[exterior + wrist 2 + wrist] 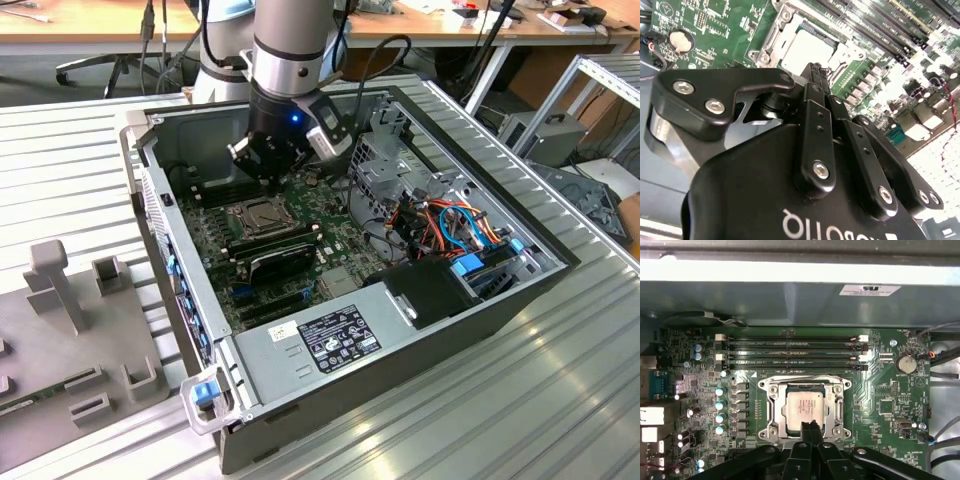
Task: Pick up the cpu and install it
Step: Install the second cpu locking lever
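Claw fingers pinched together, empty, just above grey-tan square cpu seated in silver metal-framed socket; install step; needs a clean lift-off next.

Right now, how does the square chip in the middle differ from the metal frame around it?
The cpu is a plain, flat, grey-tan square; the socket frame is shiny silver with screws at its corners. The cpu lies inside, the frame surrounds it. Both are square and sit flat on the green motherboard.

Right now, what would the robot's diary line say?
gripper: shut, empty, poised over socket | cpu: lying flat in socket | socket frame: open | memory sticks: seated beside socket
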You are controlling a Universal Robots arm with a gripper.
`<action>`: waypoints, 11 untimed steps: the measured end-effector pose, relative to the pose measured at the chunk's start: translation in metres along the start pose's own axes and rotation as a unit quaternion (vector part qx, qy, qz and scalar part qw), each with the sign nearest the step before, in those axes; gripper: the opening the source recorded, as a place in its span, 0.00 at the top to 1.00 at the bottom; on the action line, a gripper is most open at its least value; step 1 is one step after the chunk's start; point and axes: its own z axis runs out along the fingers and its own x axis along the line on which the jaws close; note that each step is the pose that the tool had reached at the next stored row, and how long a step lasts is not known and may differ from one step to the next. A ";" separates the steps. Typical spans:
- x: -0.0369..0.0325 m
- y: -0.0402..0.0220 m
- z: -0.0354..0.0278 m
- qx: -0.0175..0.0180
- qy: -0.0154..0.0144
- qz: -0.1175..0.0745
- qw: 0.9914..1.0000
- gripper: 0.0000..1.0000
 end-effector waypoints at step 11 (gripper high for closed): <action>-0.0028 -0.0264 -0.0009 0.000 0.001 0.000 1.000 0.89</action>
